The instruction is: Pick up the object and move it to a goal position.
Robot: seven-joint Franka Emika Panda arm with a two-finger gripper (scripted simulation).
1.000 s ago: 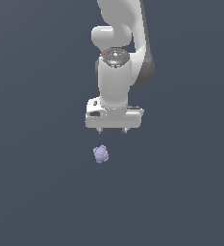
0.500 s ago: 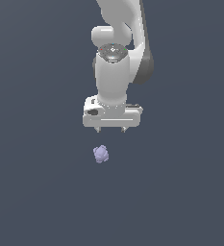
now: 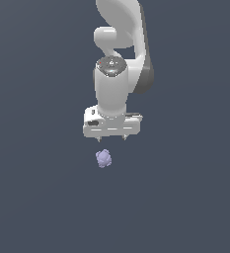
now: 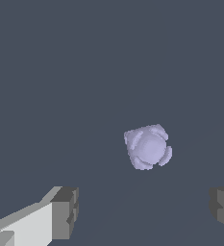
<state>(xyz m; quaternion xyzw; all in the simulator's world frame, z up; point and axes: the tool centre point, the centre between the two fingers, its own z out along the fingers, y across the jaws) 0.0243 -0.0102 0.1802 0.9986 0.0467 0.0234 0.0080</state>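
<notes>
While the arm hangs nearly straight down over the dark surface (image 3: 37, 197), the tool (image 3: 111, 139) points its fingers at the ground, and the object (image 3: 103, 158) lies just below it, apart from it and untouched. In the exterior view the pale lavender lump sits under the fingertip on that view's left rather than under the middle of the tool. The wrist view agrees: the object (image 4: 148, 147) appears ahead of the two dark finger pads (image 4: 66, 212), roughly between their lines but beyond their tips, so nothing encloses it yet.

The tool is spread wide, its two fingers standing well apart at opposite edges of the wrist view with bare surface between them. That wide opening makes sense for a lump this small: it is far narrower than the gap, so there is generous slack for error as the fingers come down on either side. The vertical pose suits a top-down pinch, since the object rests free on the flat surface with nothing beside it to get in the way.

I judge the step in hand to be the approach, with the grasp not yet made. A small sideways correction seems needed before descending. The bumpy, rounded shape could roll or squirt out if the pads close off-centre. No goal marker is visible.
</notes>
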